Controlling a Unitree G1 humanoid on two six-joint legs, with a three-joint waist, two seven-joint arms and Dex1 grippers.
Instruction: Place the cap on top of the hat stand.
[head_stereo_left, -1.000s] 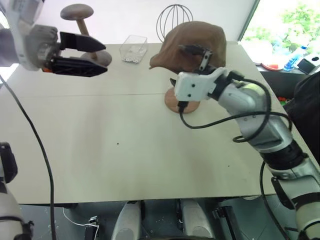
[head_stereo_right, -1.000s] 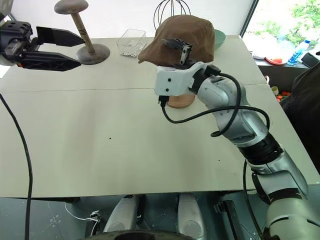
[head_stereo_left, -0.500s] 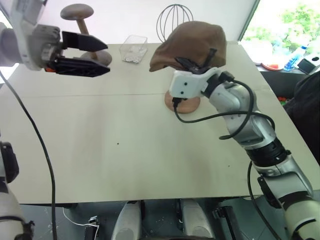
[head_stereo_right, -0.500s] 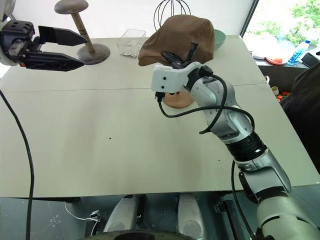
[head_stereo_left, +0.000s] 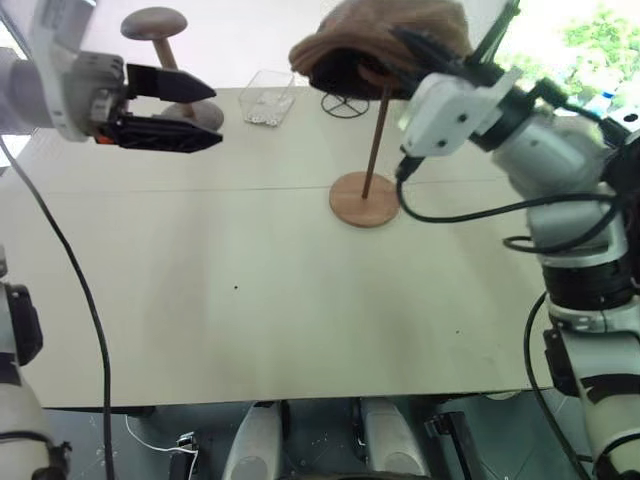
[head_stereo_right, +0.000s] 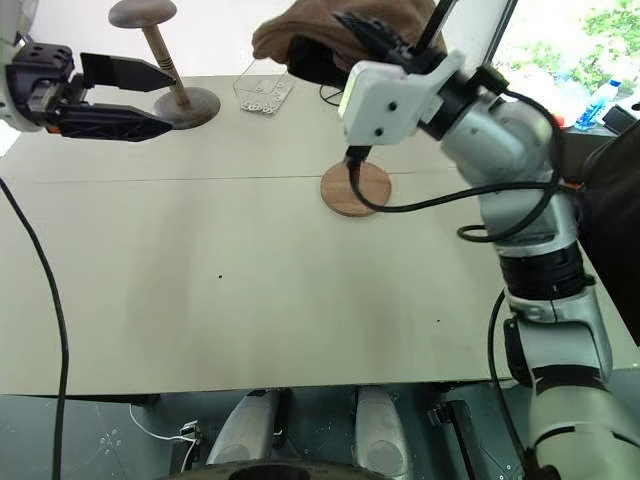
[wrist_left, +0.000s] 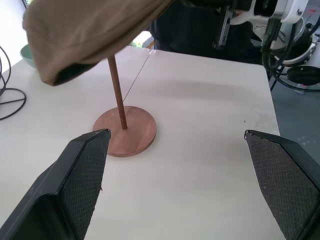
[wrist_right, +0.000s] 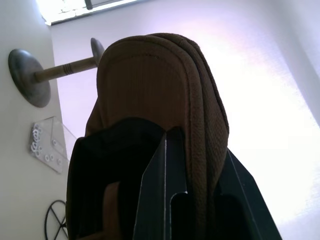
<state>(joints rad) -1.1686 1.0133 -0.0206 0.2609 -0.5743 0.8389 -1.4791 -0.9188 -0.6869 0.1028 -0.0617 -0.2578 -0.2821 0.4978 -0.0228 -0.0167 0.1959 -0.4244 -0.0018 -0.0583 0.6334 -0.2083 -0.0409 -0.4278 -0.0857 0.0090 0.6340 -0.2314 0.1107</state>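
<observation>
The brown cap (head_stereo_left: 385, 28) hangs high over the hat stand (head_stereo_left: 374, 140), its near edge tipped up. The stand's thin rod (wrist_left: 117, 95) runs from its round base (head_stereo_left: 365, 202) up into the cap's dark underside. The top disc (wrist_right: 112, 200) peeks out inside the cap. I cannot tell whether the cap rests on it. My right gripper (head_stereo_left: 420, 45) is shut on the cap's near edge, and the fabric folds around its fingers (wrist_right: 172, 170). My left gripper (head_stereo_left: 190, 115) hovers open and empty at the far left, well apart from the stand.
A darker stand with a domed top (head_stereo_left: 155, 25) and a clear plastic box (head_stereo_left: 267, 97) sit at the back left. The ring of a black wire frame (head_stereo_left: 345, 105) lies behind the stand. A teal bowl (wrist_left: 27, 55) sits beyond it. A person in dark clothes (head_stereo_left: 620, 200) stands by the right table edge.
My right gripper has shut on the cap's near edge and risen, lifting and tipping the cap so the stand's rod is exposed. My left gripper has stayed put.
</observation>
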